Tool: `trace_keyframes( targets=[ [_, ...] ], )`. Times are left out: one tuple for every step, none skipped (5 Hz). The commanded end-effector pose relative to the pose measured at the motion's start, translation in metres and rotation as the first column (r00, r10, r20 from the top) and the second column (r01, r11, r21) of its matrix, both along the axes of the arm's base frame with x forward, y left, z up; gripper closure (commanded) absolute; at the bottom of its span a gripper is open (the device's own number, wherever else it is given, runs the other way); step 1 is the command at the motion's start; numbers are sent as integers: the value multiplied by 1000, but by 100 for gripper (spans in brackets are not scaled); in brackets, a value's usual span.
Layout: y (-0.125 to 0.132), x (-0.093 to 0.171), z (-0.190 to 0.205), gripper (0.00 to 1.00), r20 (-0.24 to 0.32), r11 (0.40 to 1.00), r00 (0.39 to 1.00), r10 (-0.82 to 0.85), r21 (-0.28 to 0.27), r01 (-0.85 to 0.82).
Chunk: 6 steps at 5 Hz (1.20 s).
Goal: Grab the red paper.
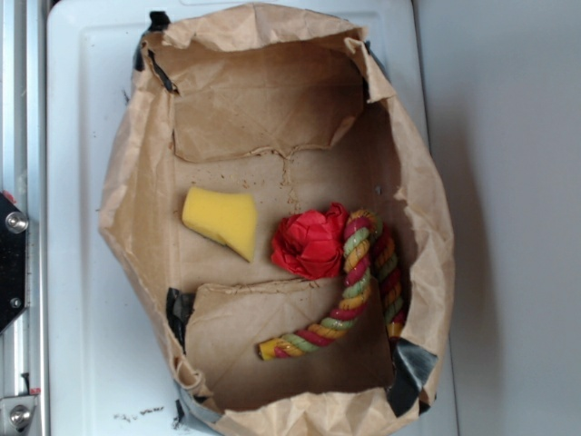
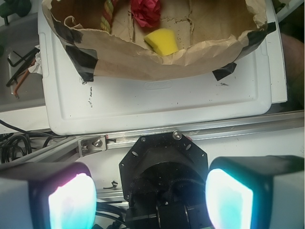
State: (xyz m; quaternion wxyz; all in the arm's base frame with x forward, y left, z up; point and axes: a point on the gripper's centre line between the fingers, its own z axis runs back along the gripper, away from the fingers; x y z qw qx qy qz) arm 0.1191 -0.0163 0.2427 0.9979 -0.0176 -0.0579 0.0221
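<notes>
Tool [image 2: 150, 193] hangs outside the bag [image 2: 143, 57], pads spread apart and empty, red paper [image 2: 145, 12] well ahead.

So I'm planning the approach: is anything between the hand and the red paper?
Yes. The hand, open, sits outside the paper bag, whose taped near wall rises between them. The red paper lies inside, touching the rope, the sponge beside it.

In the wrist view the gripper [image 2: 150, 200] fills the bottom of the frame. Its two fingers [image 2: 71, 202] sit at the lower left and lower right corners, pads glowing pale cyan, spread wide with nothing between them. Between them, at lower centre, shows the black round base of the arm [image 2: 162, 167]. The exterior view shows no gripper.
</notes>
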Motion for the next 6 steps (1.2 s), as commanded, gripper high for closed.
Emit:
trace_keyframes(
  targets=[
    [0,0,0,0,0,1000,1000,0,0,0],
    [13,41,-1,0,27,1000,1000,-6,-6,7],
    [21,70,-9,0,36,1000,999,4,-12,-4],
    [40,97,-13,0,46,999,998,34,-7,-33],
    [49,123,-26,0,87,1000,996,3,15,-5],
    [46,147,-46,0,102,1000,995,6,15,-8]
  ],
)
